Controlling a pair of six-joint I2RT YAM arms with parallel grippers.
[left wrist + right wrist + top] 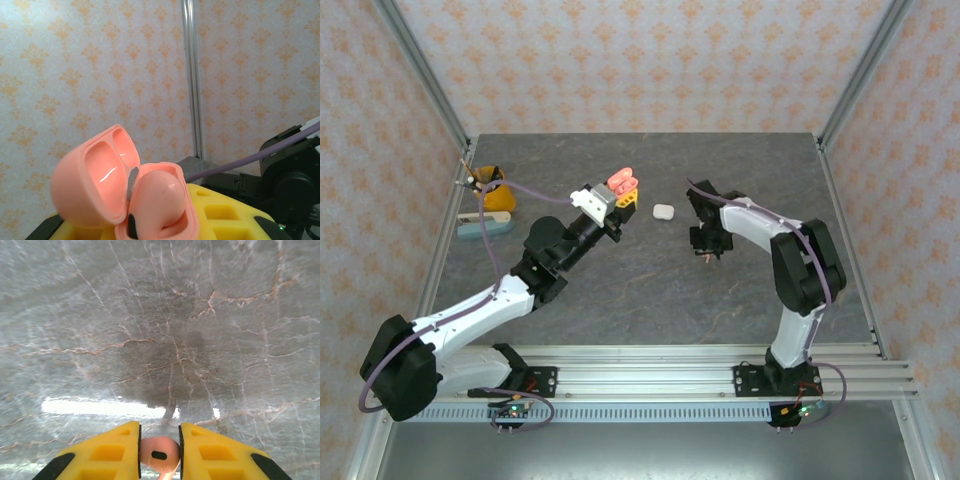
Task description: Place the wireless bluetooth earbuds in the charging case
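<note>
1. The left gripper (620,196) is in the upper middle of the overhead view, raised above the grey table (620,290). It is closed tight on a pink case (622,181).
2. In the left wrist view the pink case (160,205) sits at the bottom centre between the yellow fingers (225,217). Its lid is swung open to the left, showing two hollow cups inside. An earbud is already in it.
3. The right gripper (708,240) is right of centre in the overhead view and points down at the table.
4. In the right wrist view the right gripper (159,440) is at the bottom centre. Its jaws are nearly closed, pinching a pink earbud (159,454) that touches both yellow fingers, with the marbled table behind it.
5. A closed white case (663,211) lies on the table between the two grippers, apart from both.
6. An orange object (498,193) and a pale blue one (485,226) lie near the table's left edge.
</note>
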